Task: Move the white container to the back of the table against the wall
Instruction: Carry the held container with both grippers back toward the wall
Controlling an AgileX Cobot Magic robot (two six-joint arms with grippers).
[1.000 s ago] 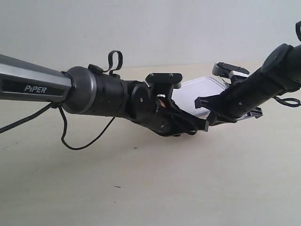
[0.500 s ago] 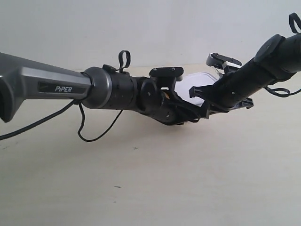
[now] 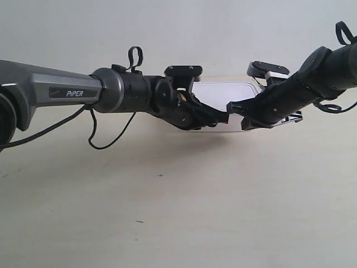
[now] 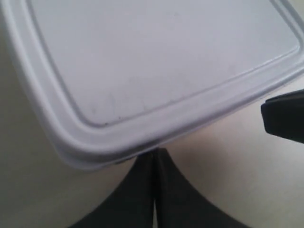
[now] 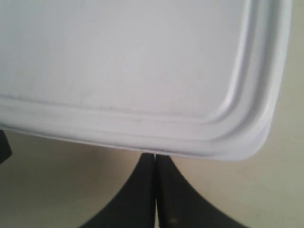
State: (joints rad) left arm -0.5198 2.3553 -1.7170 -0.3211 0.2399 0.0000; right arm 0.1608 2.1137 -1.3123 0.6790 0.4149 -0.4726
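The white container [image 3: 226, 90] lies flat at the far end of the table [image 3: 167, 212], close to the wall [image 3: 167, 33]. Its rimmed lid fills the left wrist view [image 4: 156, 61] and the right wrist view [image 5: 133, 61]. My left gripper [image 4: 155, 151] is shut, its tips pressed against the container's near rim at a rounded corner. My right gripper [image 5: 155, 156] is also shut, its tips against the same long rim. In the exterior view the two grippers [image 3: 223, 117] [image 3: 234, 109] meet in front of the container and hide its near side.
The other gripper's black finger [image 4: 284, 118] shows beside the container in the left wrist view. A loose black cable [image 3: 106, 139] hangs under the arm at the exterior view's left. Tiny dark specks [image 3: 160, 175] mark the table.
Both arms have moved toward the wall with their shut tips against the container. The container has slid back with them and now lies flatter and nearer the wall.
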